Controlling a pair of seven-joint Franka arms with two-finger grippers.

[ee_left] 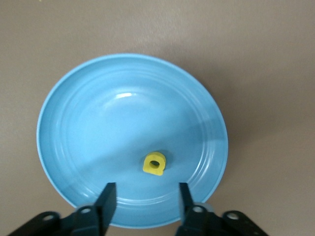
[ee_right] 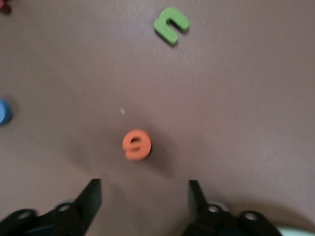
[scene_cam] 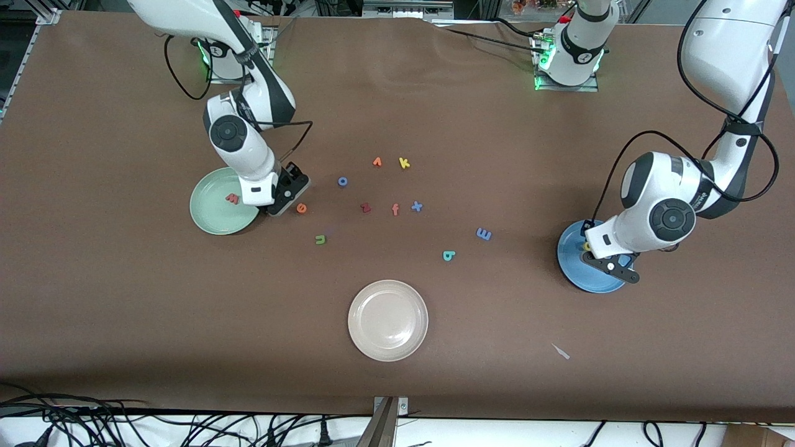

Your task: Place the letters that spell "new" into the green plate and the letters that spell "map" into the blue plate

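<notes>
The salmon-red w (scene_cam: pixel 232 198) lies in the green plate (scene_cam: pixel 214 218) at the right arm's end. Beside that plate my right gripper (scene_cam: pixel 284 197) (ee_right: pixel 145 194) hangs open just above the table, next to the orange e (scene_cam: pixel 301 208) (ee_right: pixel 137 144), with nothing between its fingers. The green n (scene_cam: pixel 320 239) (ee_right: pixel 171 24) lies nearer to the front camera. The yellow a (ee_left: pixel 154 163) rests in the blue plate (scene_cam: pixel 574 273) (ee_left: pixel 98 123). My left gripper (scene_cam: pixel 613 267) (ee_left: pixel 146 196) is open and empty over that plate. The blue m (scene_cam: pixel 484 234) and teal p (scene_cam: pixel 448 255) lie on the table between the plates.
A cream-beige plate (scene_cam: pixel 388 320) sits near the front edge. Loose letters lie mid-table: orange v (scene_cam: pixel 377 162), yellow k (scene_cam: pixel 404 163), blue o (scene_cam: pixel 342 181), dark red z (scene_cam: pixel 366 208), orange f (scene_cam: pixel 395 210), blue x (scene_cam: pixel 417 207). A pale scrap (scene_cam: pixel 561 351) lies toward the left arm's end.
</notes>
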